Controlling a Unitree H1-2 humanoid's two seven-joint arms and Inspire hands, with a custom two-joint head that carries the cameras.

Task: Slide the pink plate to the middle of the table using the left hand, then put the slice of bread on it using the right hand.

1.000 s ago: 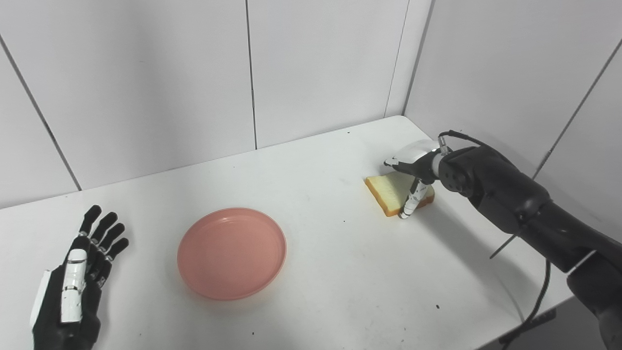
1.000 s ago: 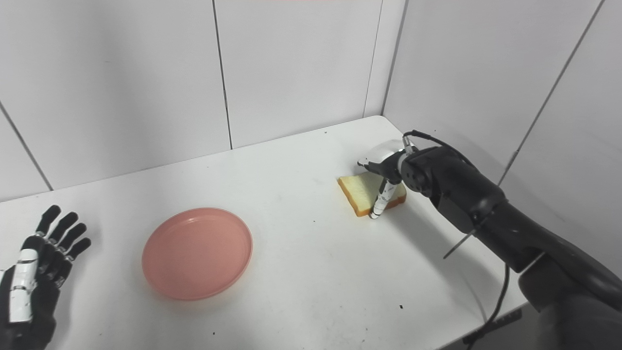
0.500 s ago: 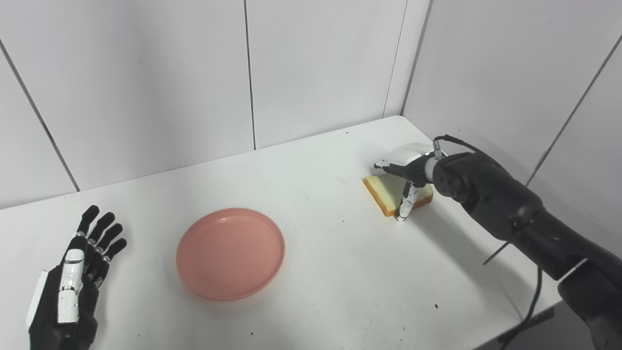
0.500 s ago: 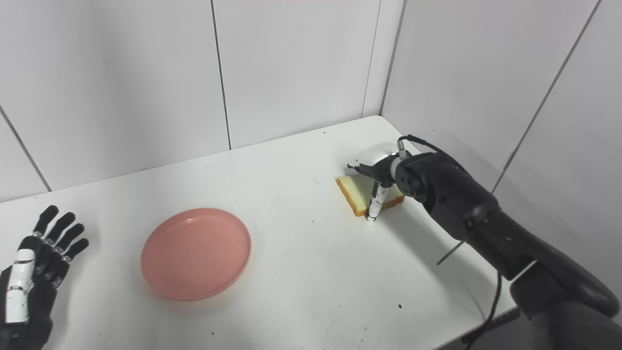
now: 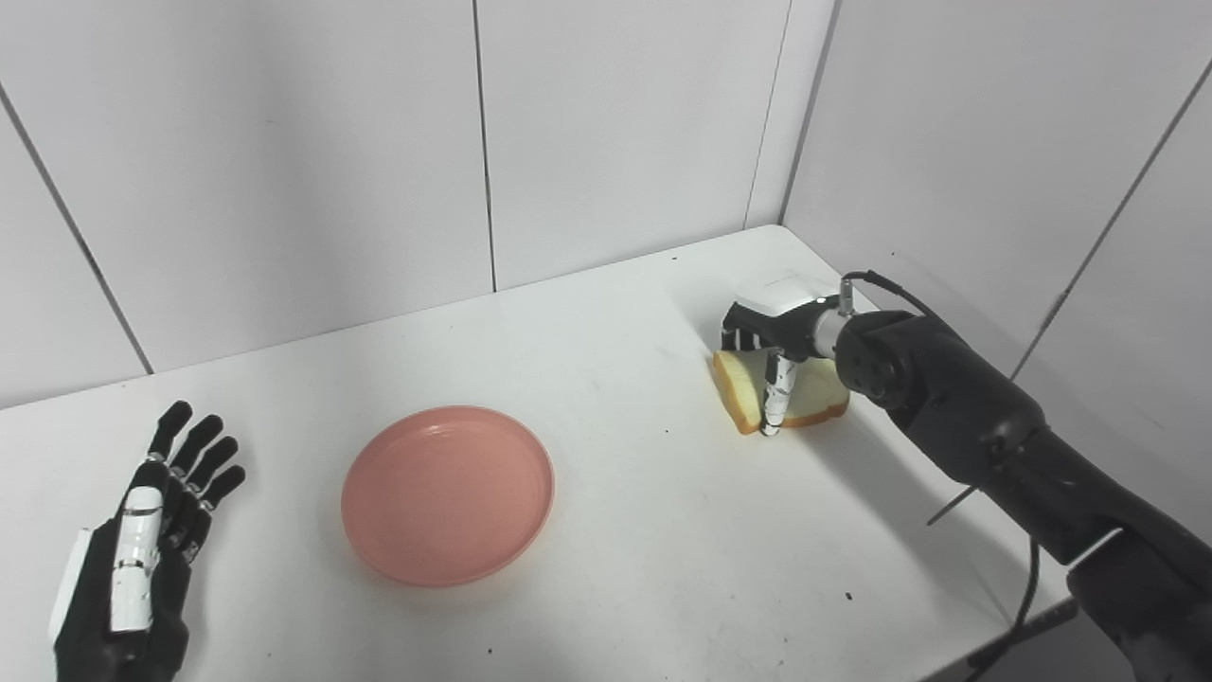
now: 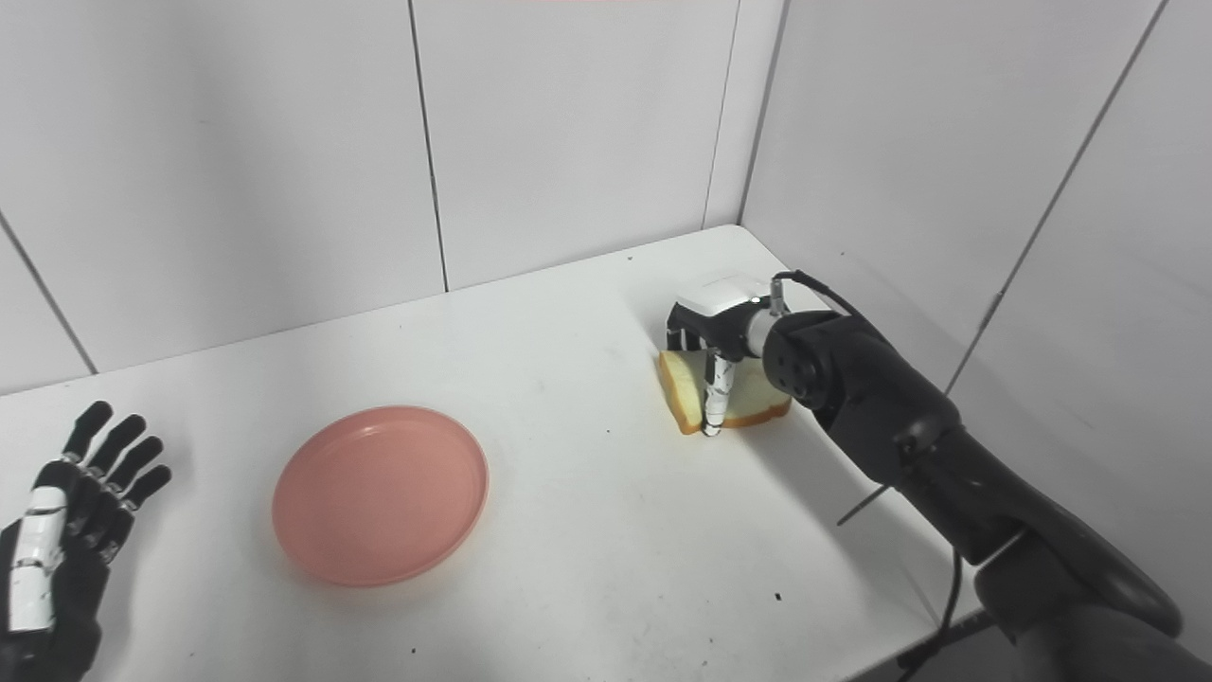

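Note:
The pink plate (image 5: 447, 493) lies flat and bare on the white table, left of centre. The slice of bread (image 5: 816, 390) is at the right, close to the side wall. My right hand (image 5: 778, 327) is on top of it, fingers curled down over its far left edge. The thumb (image 5: 773, 398) presses at its near left corner. The bread's left edge is tipped up off the table while its right part still rests there. My left hand (image 5: 142, 559) lies at the table's near left corner, open, fingers spread, a good way left of the plate.
The white table (image 5: 663, 559) ends at white panelled walls behind and to the right. The right wall stands close beside the bread. A black cable (image 5: 1027, 587) hangs from my right forearm near the table's front right edge.
My right hand has turned and curled its fingers over the bread's left edge, and that edge has risen off the table. The plate and my left hand have stayed put.

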